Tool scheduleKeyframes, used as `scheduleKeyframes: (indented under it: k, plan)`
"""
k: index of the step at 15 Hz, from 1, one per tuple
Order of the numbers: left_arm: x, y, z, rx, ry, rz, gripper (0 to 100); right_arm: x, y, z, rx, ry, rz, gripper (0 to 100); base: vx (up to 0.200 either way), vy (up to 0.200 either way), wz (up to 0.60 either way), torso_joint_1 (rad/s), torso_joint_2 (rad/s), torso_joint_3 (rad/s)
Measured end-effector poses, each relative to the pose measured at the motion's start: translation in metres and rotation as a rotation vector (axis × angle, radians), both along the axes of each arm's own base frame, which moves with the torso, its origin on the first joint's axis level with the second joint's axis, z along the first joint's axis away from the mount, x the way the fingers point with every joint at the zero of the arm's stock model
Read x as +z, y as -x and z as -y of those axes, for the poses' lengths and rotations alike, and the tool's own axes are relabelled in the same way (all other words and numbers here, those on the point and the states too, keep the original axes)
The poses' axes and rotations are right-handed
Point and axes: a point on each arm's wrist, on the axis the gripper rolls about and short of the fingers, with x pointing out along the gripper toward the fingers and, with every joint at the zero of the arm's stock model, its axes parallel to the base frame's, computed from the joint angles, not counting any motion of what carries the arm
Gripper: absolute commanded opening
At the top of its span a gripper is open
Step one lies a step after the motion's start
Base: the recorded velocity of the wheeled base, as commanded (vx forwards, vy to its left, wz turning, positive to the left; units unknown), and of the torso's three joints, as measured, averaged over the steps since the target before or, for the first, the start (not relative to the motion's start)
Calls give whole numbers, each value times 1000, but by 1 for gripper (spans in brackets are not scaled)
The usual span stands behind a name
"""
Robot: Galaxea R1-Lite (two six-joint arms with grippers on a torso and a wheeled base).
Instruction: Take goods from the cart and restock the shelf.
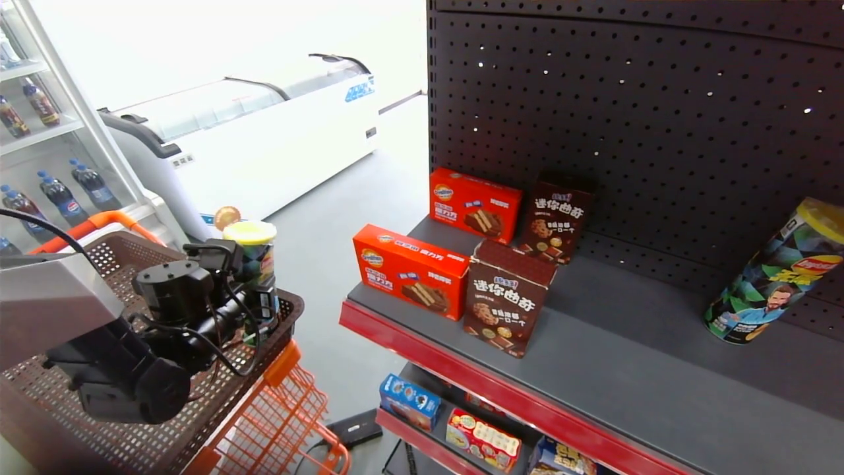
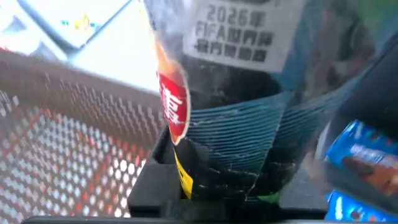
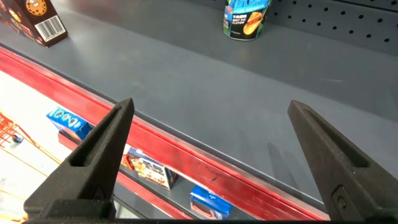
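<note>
Shelf (image 1: 626, 343) free btw brown box (image 1: 504, 300) & tilted can (image 1: 771, 274) (red box (image 1: 410, 270) blocks left end).

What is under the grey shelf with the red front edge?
A lower shelf holding a blue box, a red and white box and another blue pack. Anything farther back is covered by the grey shelf.

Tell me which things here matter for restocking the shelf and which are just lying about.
For the job: chip can in the left gripper, cart, shelf, open right gripper.
Just there: chest freezer, drink bottles, lower-shelf boxes.
</note>
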Motion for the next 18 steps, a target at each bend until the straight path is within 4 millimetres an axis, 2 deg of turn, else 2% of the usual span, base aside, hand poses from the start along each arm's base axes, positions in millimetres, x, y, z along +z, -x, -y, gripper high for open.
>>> scheduleKeyframes:
  k: [4, 7, 10, 12, 14, 18]
  plan:
    - [47, 18, 6, -30, 0, 38, 0, 0, 0, 0, 0, 0, 0, 100, 0, 0, 0, 0, 0, 0]
    - [97, 41, 13, -96, 9, 102, 0, 0, 0, 0, -1, 0, 1, 100, 0, 0, 0, 0, 0, 0]
    - [136, 64, 30, -182, 42, 98, 0, 0, 0, 0, 0, 0, 0, 100, 0, 0, 0, 0, 0, 0]
    - [159, 87, 44, -312, 59, 126, 0, 0, 0, 0, 0, 0, 1, 100, 0, 0, 0, 0, 0, 0]
    - [170, 107, 65, -569, 79, 147, 0, 0, 0, 0, -1, 0, 0, 100, 0, 0, 0, 0, 0, 0]
    - [173, 135, 87, -716, 136, 146, 0, 0, 0, 0, 0, 0, 0, 100, 0, 0, 0, 0, 0, 0]
